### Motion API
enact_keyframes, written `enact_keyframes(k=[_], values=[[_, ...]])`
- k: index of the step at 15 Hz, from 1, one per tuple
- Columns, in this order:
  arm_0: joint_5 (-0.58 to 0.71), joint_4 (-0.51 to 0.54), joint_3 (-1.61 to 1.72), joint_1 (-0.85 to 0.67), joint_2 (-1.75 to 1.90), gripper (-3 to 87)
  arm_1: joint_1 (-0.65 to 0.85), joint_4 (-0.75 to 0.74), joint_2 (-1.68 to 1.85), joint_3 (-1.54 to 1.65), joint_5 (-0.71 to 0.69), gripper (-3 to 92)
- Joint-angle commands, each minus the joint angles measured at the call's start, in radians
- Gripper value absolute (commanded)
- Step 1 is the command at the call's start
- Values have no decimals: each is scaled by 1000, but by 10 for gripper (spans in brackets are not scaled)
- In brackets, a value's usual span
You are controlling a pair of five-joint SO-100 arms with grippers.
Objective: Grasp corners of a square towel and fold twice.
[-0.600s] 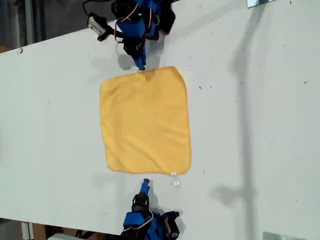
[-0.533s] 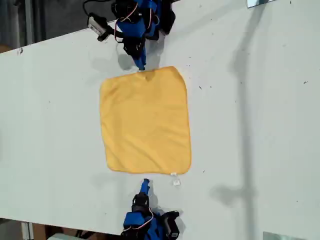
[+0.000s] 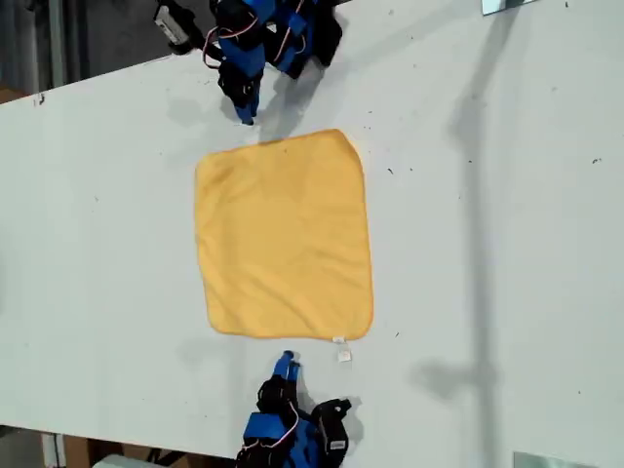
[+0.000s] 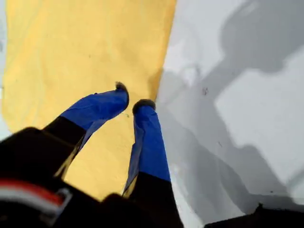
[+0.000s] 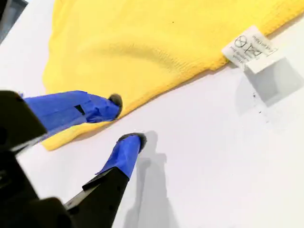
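Jaws of my first gripper [image 4: 133, 97] stand a little apart, holding nothing, just beyond the towel's [image 3: 283, 234] far hem at the top of the exterior view. My second gripper [image 5: 126, 121] is also parted and empty, one fingertip at the near hem, the other over bare table [image 3: 487, 244]. Towel lies flat and unfolded at mid-table, all four corners down. White tag [image 5: 249, 47] protrudes from the near edge, close to my second gripper
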Motion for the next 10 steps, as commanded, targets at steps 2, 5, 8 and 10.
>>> enact_keyframes(k=[2, 5, 8, 10], values=[[129, -29, -23, -17, 6, 13, -581, 9, -2, -43, 250, 116], [121, -3, -29, -18, 8, 86, -523, 23, 0, -80, 244, 115], [129, -103, 11, 11, 8, 129, -495, -106, -25, -137, 21, 263], [130, -101, 11, 0, 6, 131, -578, -310, -747, -374, -28, 292]])
